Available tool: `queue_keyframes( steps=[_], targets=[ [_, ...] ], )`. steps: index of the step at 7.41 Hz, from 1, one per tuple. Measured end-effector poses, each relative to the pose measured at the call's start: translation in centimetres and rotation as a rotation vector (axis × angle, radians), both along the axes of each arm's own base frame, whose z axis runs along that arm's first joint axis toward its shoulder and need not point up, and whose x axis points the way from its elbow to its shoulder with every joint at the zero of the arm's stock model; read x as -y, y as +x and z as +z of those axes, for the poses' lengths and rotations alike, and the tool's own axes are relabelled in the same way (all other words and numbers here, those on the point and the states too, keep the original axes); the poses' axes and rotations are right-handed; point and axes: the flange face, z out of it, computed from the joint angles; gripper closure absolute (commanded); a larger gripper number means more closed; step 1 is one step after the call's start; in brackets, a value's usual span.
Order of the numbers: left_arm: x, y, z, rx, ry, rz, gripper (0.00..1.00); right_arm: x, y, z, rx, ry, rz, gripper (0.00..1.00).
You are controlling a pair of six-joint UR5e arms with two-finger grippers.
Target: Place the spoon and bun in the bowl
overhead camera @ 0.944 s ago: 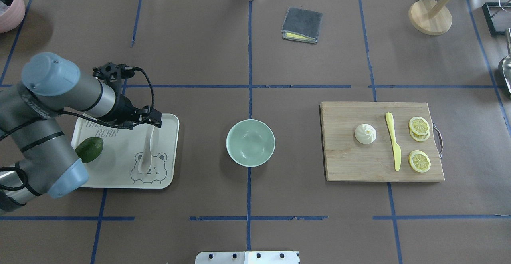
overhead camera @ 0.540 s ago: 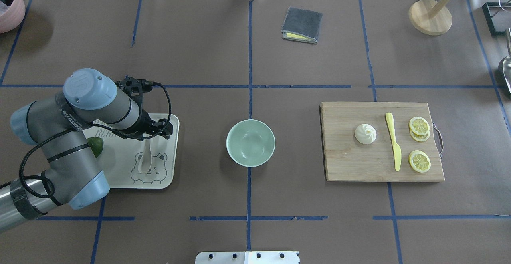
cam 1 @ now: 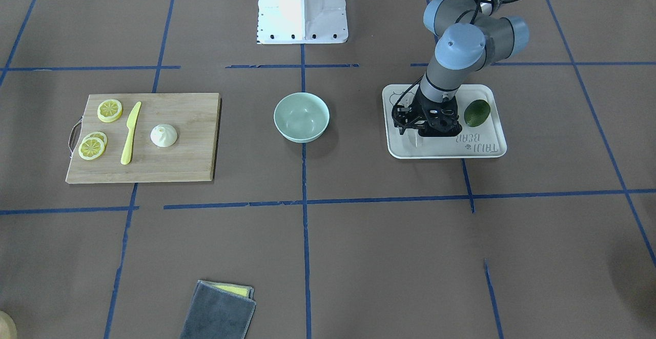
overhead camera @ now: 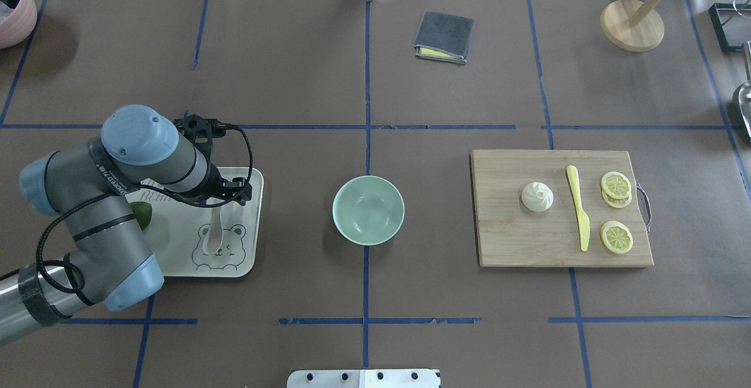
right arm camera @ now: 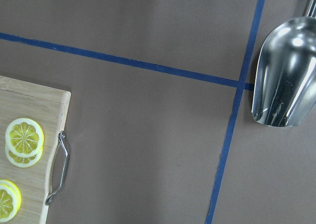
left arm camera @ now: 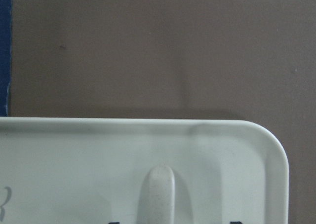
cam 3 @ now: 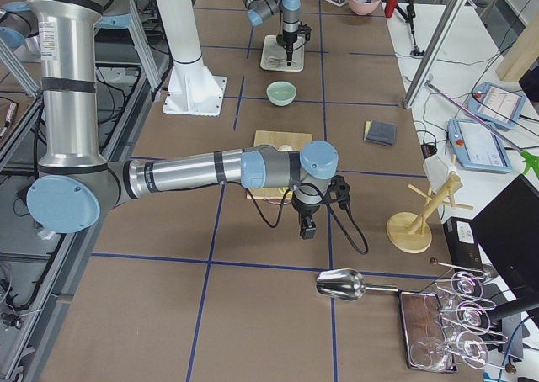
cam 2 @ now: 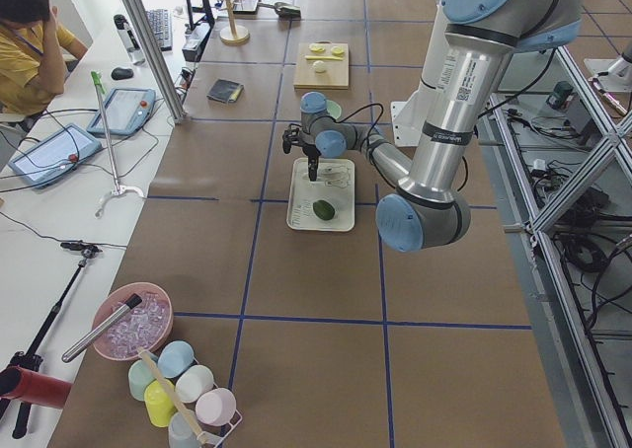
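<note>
The pale spoon (overhead camera: 211, 230) lies on the white bear tray (overhead camera: 176, 259), handle pointing away from the robot. My left gripper (overhead camera: 226, 195) is low over the handle. In the left wrist view the handle tip (left arm camera: 157, 192) lies between two dark fingertips that stand wide apart, so the gripper is open. The mint-green bowl (overhead camera: 368, 210) stands empty at the table's middle. The white bun (overhead camera: 537, 196) sits on the wooden cutting board (overhead camera: 516, 241). My right gripper (cam 3: 307, 228) hangs beyond the board's right end, seen only from the side; I cannot tell its state.
A green avocado (cam 1: 477, 112) lies on the tray beside the left wrist. A yellow knife (overhead camera: 578, 209) and lemon slices (overhead camera: 616, 185) share the board. A grey cloth (overhead camera: 444, 36) and a wooden stand (overhead camera: 632, 24) are at the far side. A metal scoop (right arm camera: 284, 76) lies right.
The left arm swung its elbow forward and the gripper moved slightly right and down over the spoon handle. It now hides most of the avocado from above. Spoon, bowl and bun have not moved.
</note>
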Motion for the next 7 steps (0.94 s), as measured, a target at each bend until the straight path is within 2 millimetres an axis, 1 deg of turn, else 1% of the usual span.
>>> queue_keyframes(
  steps=[1,2,3,5,6,7],
  targets=[
    [0.0,0.0,0.1,0.003,0.0,0.0,0.85,0.0,0.0,0.0,0.0,0.0,-0.001,0.0],
    [0.0,0.0,0.4,0.008,-0.003,0.0,1.0,0.0,-0.1,0.0,0.0,0.0,-0.001,0.0],
    [-0.1,-0.1,0.5,0.01,-0.003,0.0,1.0,0.0,-0.1,0.0,0.0,-0.001,-0.001,0.0],
    [-0.1,-0.2,-0.3,-0.002,0.005,0.0,1.0,0.0,-0.1,0.0,0.0,-0.002,-0.001,0.0],
    [-0.1,-0.2,-1.5,-0.02,0.018,0.0,1.0,0.0,-0.1,0.0,0.0,0.0,-0.002,0.0],
    [0.0,0.0,-4.6,-0.065,0.044,-0.002,1.0,0.0,-0.2,-0.2,0.004,0.002,-0.003,0.0]
  ],
)
